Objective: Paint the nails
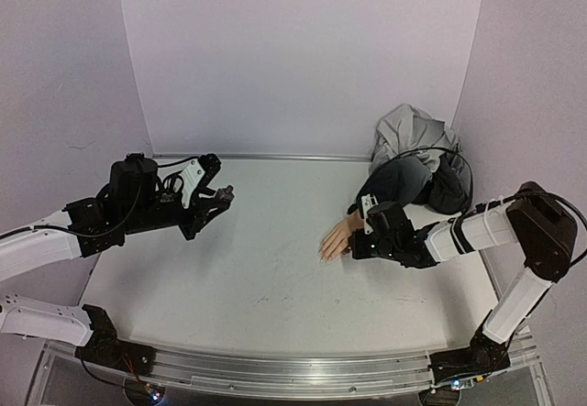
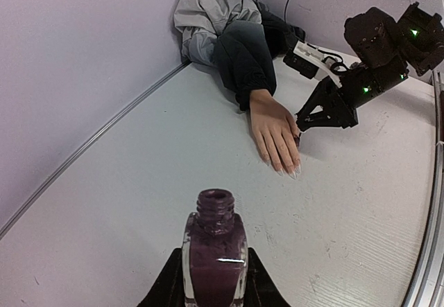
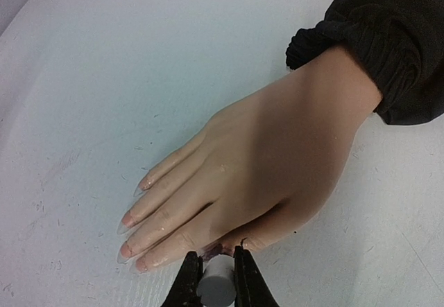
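The peach mannequin hand (image 1: 335, 239) lies palm down at the right, its dark sleeve (image 3: 388, 37) behind it. In the right wrist view the long pale nails (image 3: 127, 218) point left, their tips clear. My right gripper (image 3: 216, 255) is shut on a grey-white cap (image 3: 216, 286) pressed against the thumb tip, where a maroon smear shows; whatever is under the cap is hidden. From the left wrist, the right gripper (image 2: 300, 128) sits at the thumb side of the hand (image 2: 274, 130). My left gripper (image 2: 214, 290) is shut on an open bottle of maroon polish (image 2: 214, 251), held upright at the left (image 1: 223, 195).
A crumpled grey garment (image 1: 413, 131) is heaped in the back right corner, with a black cable (image 1: 449, 154) over it. Walls close the back and both sides. The metal rail (image 1: 303, 374) runs along the near edge.
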